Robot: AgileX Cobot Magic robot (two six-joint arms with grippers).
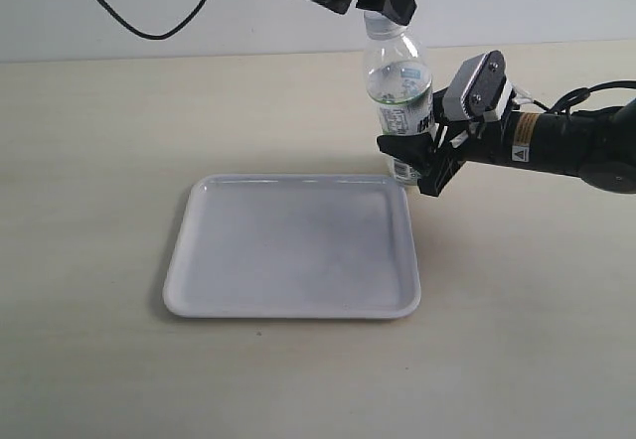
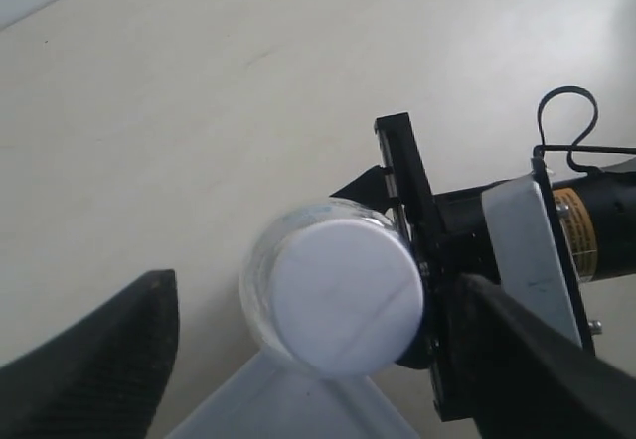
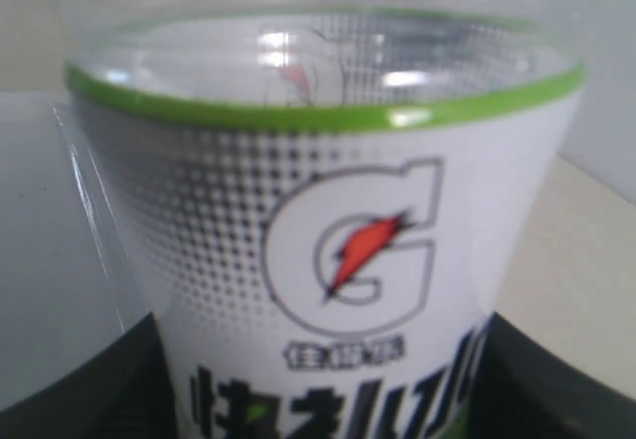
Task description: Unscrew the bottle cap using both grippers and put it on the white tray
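The clear bottle stands upright just past the far right corner of the white tray. My right gripper is shut on the bottle's lower, labelled body; in the right wrist view the label fills the frame with a dark finger on each side. My left gripper hangs over the bottle's top and the cap shows just below it in the exterior view. In the left wrist view the white bottle cap sits on the neck between the open fingers, with a clear gap on one side.
The beige table surrounds the tray. A black cable hangs at the back left. The right arm, with its grey-white block, reaches in from the right edge. A tray corner shows below the cap.
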